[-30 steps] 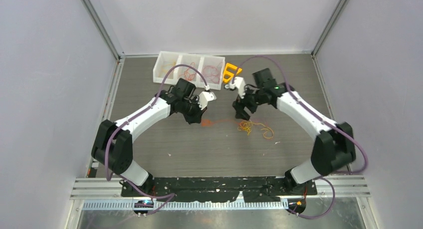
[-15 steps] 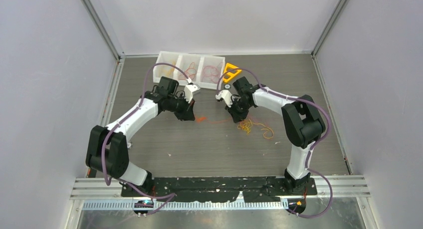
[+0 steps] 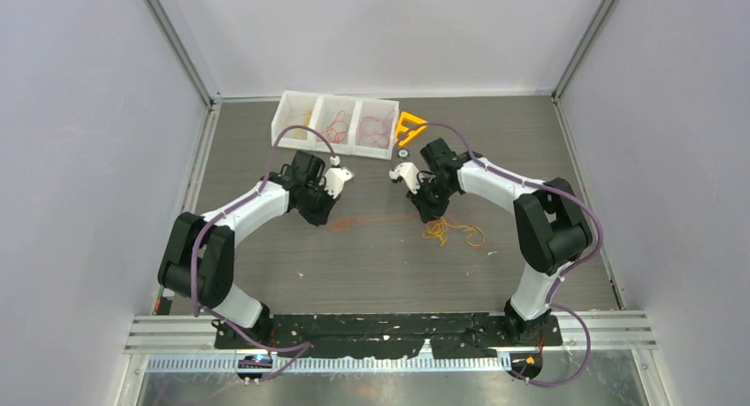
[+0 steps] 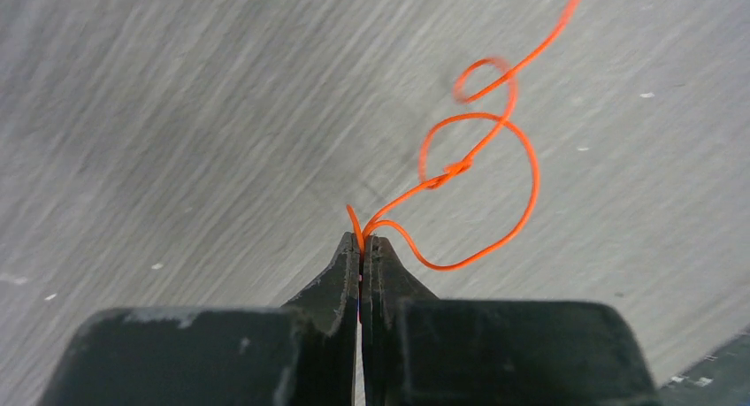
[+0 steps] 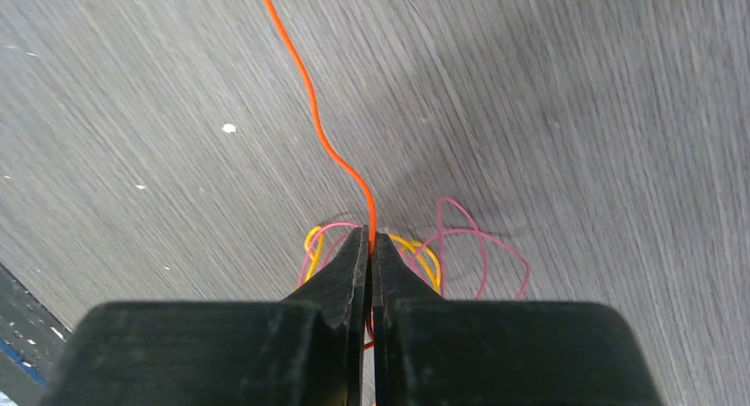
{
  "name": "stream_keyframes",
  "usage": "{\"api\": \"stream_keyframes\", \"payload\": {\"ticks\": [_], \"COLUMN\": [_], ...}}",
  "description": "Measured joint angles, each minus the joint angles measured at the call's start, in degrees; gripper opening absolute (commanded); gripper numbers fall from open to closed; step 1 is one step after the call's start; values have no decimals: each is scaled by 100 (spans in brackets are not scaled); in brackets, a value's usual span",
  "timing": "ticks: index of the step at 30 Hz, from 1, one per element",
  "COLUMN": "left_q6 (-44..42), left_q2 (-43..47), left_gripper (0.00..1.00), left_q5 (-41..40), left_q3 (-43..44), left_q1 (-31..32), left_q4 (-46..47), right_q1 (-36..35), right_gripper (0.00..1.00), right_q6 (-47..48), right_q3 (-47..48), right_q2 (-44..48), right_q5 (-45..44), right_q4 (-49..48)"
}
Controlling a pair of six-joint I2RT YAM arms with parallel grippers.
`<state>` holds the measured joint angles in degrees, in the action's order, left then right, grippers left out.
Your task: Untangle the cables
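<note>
Cables, a small clump of thin curly wire strands in yellow, orange and pink-red (image 3: 449, 232), lie right of centre on the grey wood-grain tabletop (image 3: 354, 278). One long orange strand (image 4: 455, 167) runs left out of it. My left jaws are clamped on its left end and my right jaws are pinched on it right at the clump. I judge that drawing them apart would slide it free.

Orange strand (image 4: 455, 167) clamped in left gripper (image 4: 361, 247) jaws, looped and knotted just ahead; far end in right gripper (image 5: 370, 242) jaws; yellow and pink strands (image 5: 423, 254) curled just beyond those tips.
</note>
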<state>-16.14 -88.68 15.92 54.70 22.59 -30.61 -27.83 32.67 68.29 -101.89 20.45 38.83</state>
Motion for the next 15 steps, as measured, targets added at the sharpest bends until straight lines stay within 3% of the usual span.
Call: {"api": "stream_keyframes", "payload": {"ticks": [4,10,15], "left_q6": [-566,-1436,-1738], "left_q2": [166,476,463], "left_gripper": [0,0,0], "left_q5": [-461,-455,-546], "left_q3": [-232,-389,-385], "left_q1": [-125,-927,-1104], "left_q4": [68,-157,-138], "right_q1": [240,809,938], "right_gripper": [5,5,5], "right_q6": [20,24,42], "right_q3": [-118,-264,-267], "right_q2": [28,31,175], "right_q5": [-216,-680,-861], "right_q4": [44,70,68]}}
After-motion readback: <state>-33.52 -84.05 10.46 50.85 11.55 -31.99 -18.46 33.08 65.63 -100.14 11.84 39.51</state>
